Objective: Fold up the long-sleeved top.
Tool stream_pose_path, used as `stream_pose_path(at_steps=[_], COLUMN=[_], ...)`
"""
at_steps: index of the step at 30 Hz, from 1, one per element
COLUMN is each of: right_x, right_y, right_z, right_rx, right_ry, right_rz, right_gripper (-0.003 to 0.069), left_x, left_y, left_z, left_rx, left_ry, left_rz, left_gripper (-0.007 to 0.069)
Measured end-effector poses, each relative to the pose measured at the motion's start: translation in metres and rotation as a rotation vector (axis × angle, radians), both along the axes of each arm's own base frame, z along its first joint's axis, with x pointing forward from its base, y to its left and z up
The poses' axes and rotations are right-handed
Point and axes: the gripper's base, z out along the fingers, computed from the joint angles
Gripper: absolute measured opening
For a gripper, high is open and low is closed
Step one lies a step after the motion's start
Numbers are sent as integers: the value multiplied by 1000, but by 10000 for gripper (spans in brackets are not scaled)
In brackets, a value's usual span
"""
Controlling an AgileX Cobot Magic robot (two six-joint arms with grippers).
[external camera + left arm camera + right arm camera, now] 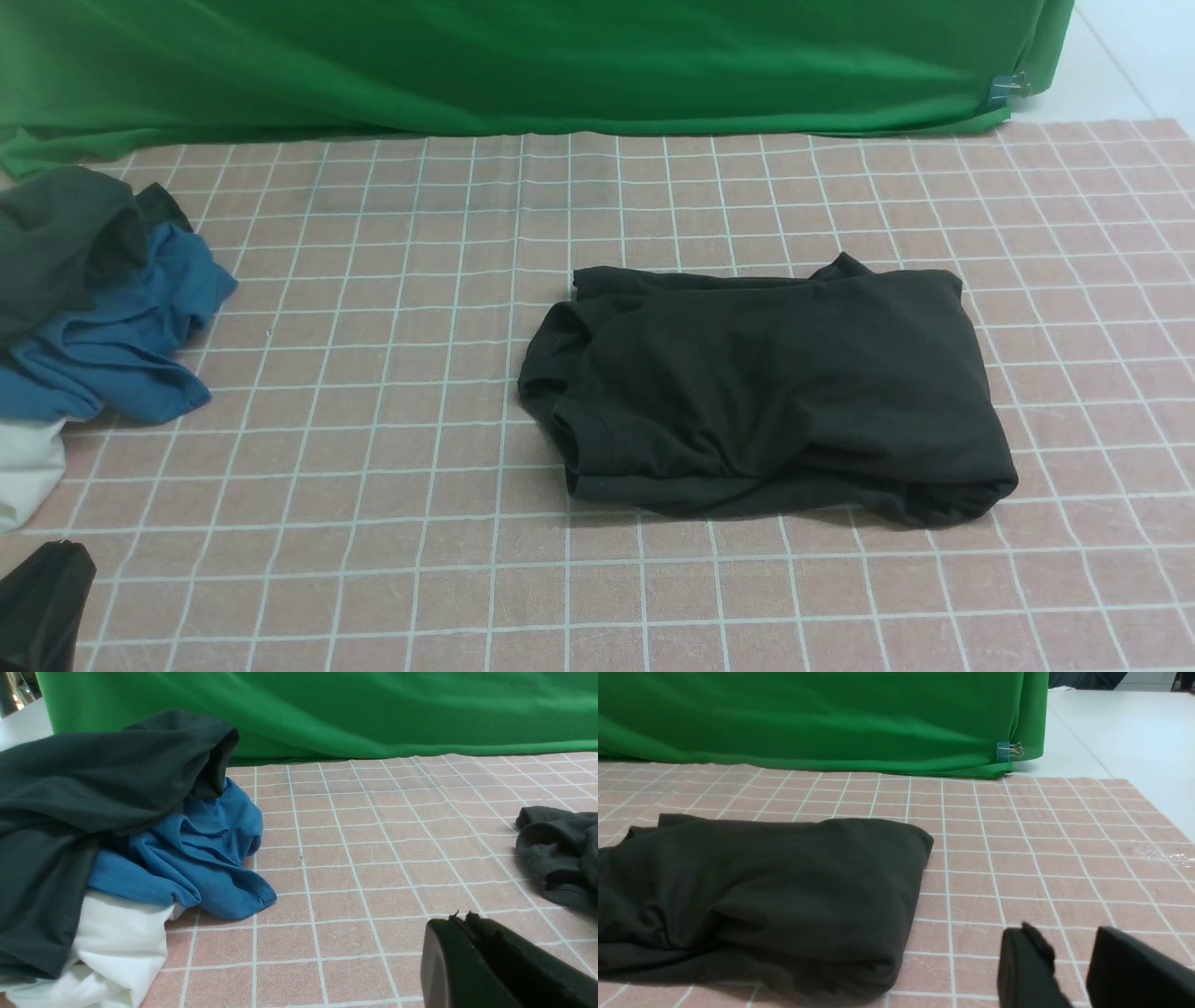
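The long-sleeved top (775, 383) lies folded into a bulky black rectangle on the pink checked cloth (392, 560) covering the bench, right of centre in the front view, its stitched hem edges bunched on its left side. The left hand (460, 917) is clenched with nothing between its jaws, well apart from the top. The right hand (1069, 938) hovers just beside the top's right edge, its jaws parted and grasping nothing. At the far left sits a heap of clothes (dark grey-green garment (56, 233) over a blue garment (121, 336) and white fabric (28, 467)). A green backdrop (523, 65) hangs behind, pinned with a binder clip (1008, 750).
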Motion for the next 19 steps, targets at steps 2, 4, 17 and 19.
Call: stream_pose_path(at_steps=[2, 4, 17, 19], right_x=[0, 0, 0, 0], right_y=[0, 0, 0, 0], right_z=[0, 0, 0, 0], right_rx=[0, 0, 0, 0], right_ry=[0, 0, 0, 0], right_rz=[0, 0, 0, 0], right_gripper=[237, 238, 239, 239], left_x=[0, 0, 0, 0], left_y=[0, 0, 1, 1], left_z=[0, 0, 0, 0], left_rx=[0, 0, 1, 3], left_ry=[0, 0, 0, 0], left_rz=[0, 0, 12, 17], left_gripper=[18, 18, 18, 18])
